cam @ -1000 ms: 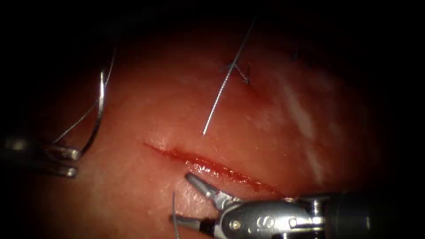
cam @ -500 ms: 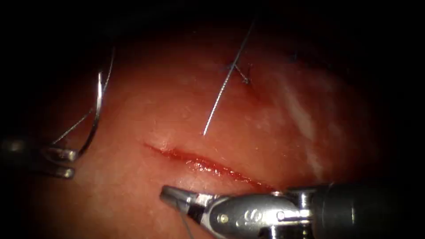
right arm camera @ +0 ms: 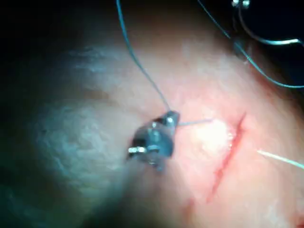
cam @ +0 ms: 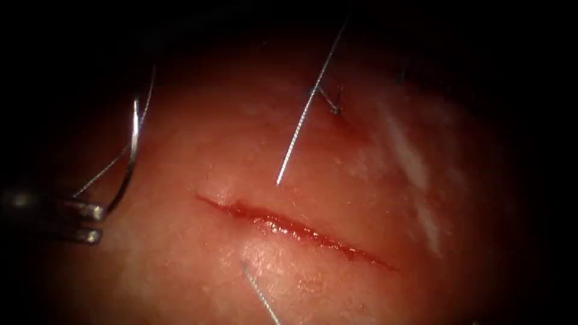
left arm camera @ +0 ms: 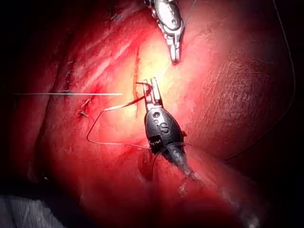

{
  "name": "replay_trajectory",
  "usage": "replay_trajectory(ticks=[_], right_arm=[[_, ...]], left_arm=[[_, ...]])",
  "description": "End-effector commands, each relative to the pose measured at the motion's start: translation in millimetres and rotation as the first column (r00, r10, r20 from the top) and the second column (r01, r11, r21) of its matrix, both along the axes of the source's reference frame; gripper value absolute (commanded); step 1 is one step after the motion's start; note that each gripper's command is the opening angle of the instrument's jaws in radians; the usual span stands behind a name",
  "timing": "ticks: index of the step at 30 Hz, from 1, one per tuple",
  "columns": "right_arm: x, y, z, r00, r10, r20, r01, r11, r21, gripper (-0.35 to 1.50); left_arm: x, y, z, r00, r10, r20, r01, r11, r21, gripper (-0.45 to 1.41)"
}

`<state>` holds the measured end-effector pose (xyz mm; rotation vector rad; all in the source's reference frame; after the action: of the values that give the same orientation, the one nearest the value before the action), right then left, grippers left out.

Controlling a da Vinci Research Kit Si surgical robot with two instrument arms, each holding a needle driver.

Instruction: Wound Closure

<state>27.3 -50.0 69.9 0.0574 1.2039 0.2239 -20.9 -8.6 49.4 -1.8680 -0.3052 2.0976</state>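
Left tool (cam: 91, 223): at the far left, well apart from the cut (cam: 289, 229); its jaws grip the needle (cam: 131, 156) near its lower end.
Needle: off the tissue (cam: 198, 283), left of the cut, its curve rising from the jaws.
Right tool (right arm camera: 172, 116): on the near side of the cut; its jaws appear closed on the thread (cam: 259, 292).
Thread: one strand leaves the tissue just near the cut and runs to the right tool; another trails slack from the needle at the left.
Cut: open along its length, with red fluid (cam: 271, 221) in it.
Stitch (cam: 332, 108): far of the cut, with a long stiff strand running past it from the tissue at the far edge of the cut.
Risk, thread: a hard or oblique pull by the right tool could saw the strand through the thin edge by the cut.
Risk, needle: held so close to one end, it could swivel in the jaws under a tug from its strand.
Risk, tangle: the slack strand could catch on the stiff strand or the needle's curve.
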Motion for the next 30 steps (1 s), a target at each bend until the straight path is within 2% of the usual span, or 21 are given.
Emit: replay_trajectory(ticks=[1, 6, 7, 8, 9, 10, 11, 15, 19, 24, 30], right_arm=[[0.3, -1.6, -0.9, 1.0, -0.007, -0.006, 0.007, 1.0, 0.004, -0.35], [-0.7, -3.1, -3.0, 1.0, -0.02, -0.022, 0.02, 1.0, 0.002, -0.35], [-0.9, -3.2, -3.3, 1.0, -0.011, -0.021, 0.011, 1.0, -0.001, -0.13], [-1.2, -3.4, -3.6, 1.0, 0.004, -0.022, -0.004, 1.0, -0.006, 0.32], [-1.4, -3.5, -3.8, 1.0, 0.014, -0.022, -0.014, 1.0, -0.009, 0.67], [-1.7, -3.6, -3.8, 1.0, 0.02, -0.016, -0.02, 1.0, -0.011, 0.93], [-2.1, -3.5, -3.7, 1.0, 0.024, -0.012, -0.024, 1.0, -0.012, 1.06], [-3.4, -2.2, -2.2, 1.0, 0.023, 0.006, -0.023, 1.0, -0.008, 1.09], [-3.6, 0.2, 0.7, 0.998, 0.043, 0.038, -0.043, 0.999, -0.005, 1.16], [-1.8, 3.3, 3.9, 0.994, 0.081, 0.071, -0.081, 0.997, -0.005, 1.18], [1.6, 5.5, 5.7, 0.991, 0.109, 0.073, -0.106, 0.994, -0.036, 1.14]], left_arm=[[-0.4, -0.1, 0.7, 1.0, 0.0, 0.001, 0.0, 1.0, -0.001, -0.45], [-0.4, -0.1, 0.7, 1.0, 0.0, 0.001, 0.0, 1.0, -0.001, -0.45], [-0.4, -0.1, 0.7, 1.0, 0.0, 0.001, 0.0, 1.0, -0.001, -0.45], [-0.4, -0.1, 0.7, 1.0, 0.0, 0.001, 0.0, 1.0, -0.001, -0.45], [-0.3, -0.1, 0.7, 1.0, 0.0, 0.002, 0.0, 1.0, -0.001, -0.45], [-0.3, -0.1, 0.7, 1.0, 0.001, 0.002, -0.001, 1.0, -0.001, -0.45], [-0.3, -0.1, 0.6, 1.0, 0.001, 0.002, -0.001, 1.0, -0.001, -0.45], [-0.3, -0.2, 0.6, 1.0, 0.001, 0.002, -0.001, 1.0, -0.001, -0.45], [-0.4, 0.0, 0.6, 1.0, 0.0, 0.002, 0.0, 1.0, 0.0, -0.45], [-0.9, 0.6, 1.3, 1.0, -0.005, -0.001, 0.005, 1.0, -0.001, -0.45], [-1.0, 0.6, 1.8, 1.0, -0.006, -0.002, 0.006, 1.0, -0.004, -0.45]])
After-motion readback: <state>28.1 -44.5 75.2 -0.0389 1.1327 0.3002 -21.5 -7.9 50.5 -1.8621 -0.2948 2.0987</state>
